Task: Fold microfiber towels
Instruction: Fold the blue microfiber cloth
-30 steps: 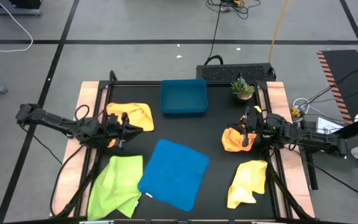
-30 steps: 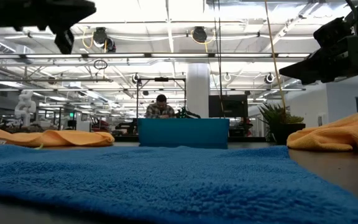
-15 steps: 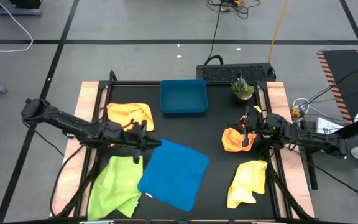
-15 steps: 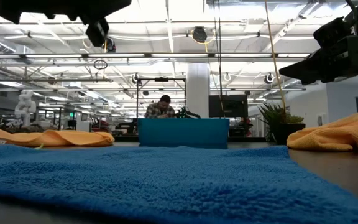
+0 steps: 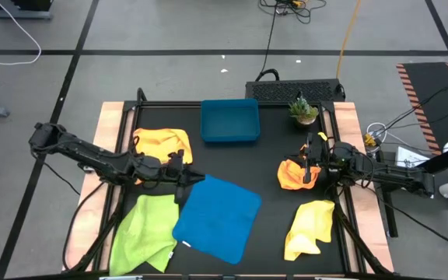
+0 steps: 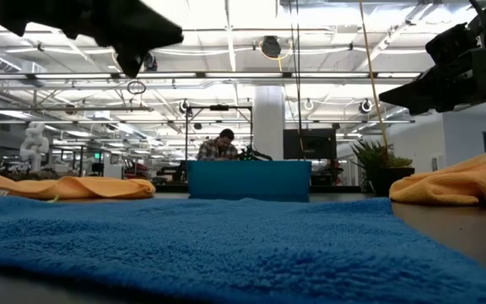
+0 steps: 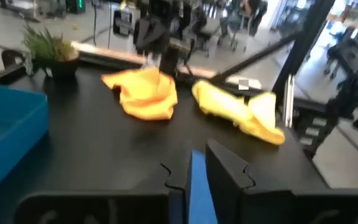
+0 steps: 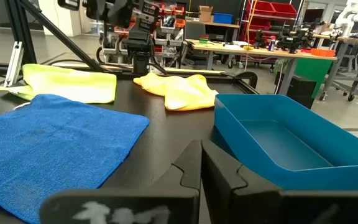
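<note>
Hovering by the blue towel (image 5: pixel 218 217)'s corner nearest the blue tray (image 5: pixel 229 121), the left end effector (image 5: pixel 183 185) stands narrowly open and empty. Grip the towel and lift gently, then carry it across. Right end effector (image 5: pixel 309 164) waits closed and empty beside the orange towel (image 5: pixel 292 176).

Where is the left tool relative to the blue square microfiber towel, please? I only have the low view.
Observer: From above, the left tool is at that blue square microfiber towel's left edge, near its far corner.
Operator: Thanks; is anything beside it?
Observer: A crumpled lime green microfiber towel lies just left of it.
Operator: And the right tool?
Observer: The right tool is shut and empty, over the crumpled orange microfiber towel.
</note>
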Controlling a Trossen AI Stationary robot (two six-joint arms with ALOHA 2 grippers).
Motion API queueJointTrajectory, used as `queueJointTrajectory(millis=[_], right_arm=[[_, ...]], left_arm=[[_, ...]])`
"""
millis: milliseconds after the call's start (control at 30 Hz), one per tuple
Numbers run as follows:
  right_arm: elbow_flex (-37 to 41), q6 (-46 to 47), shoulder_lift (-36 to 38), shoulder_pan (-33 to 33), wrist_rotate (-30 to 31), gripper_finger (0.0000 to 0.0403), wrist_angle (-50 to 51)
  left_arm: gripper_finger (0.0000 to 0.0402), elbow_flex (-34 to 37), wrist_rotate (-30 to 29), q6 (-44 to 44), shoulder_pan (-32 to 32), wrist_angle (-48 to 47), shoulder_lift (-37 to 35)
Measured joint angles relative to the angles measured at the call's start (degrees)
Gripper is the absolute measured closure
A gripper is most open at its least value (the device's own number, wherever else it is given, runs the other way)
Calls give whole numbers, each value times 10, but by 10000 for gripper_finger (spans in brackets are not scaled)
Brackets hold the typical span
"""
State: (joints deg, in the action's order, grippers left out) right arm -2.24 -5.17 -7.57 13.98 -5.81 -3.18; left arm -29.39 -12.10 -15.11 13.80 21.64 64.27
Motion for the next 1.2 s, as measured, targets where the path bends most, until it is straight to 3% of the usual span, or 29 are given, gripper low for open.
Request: queueJointTrajectory(millis=[267,400,900,1033,1200], right_arm=[[0,0,0,0,0,403,0],[0,0,0,0,0,403,0],[0,0,0,0,0,403,0],[0,0,0,0,0,403,0],[0,0,0,0,0,403,0]], left_arm=[[243,0,-52,-49,18,-117,0],[214,0,-52,-83,28,-157,0],[229,-43,-57,-106,106,-173,116],[229,-94,-51,-101,125,-201,148],[229,-188,-51,-103,143,-302,174]])
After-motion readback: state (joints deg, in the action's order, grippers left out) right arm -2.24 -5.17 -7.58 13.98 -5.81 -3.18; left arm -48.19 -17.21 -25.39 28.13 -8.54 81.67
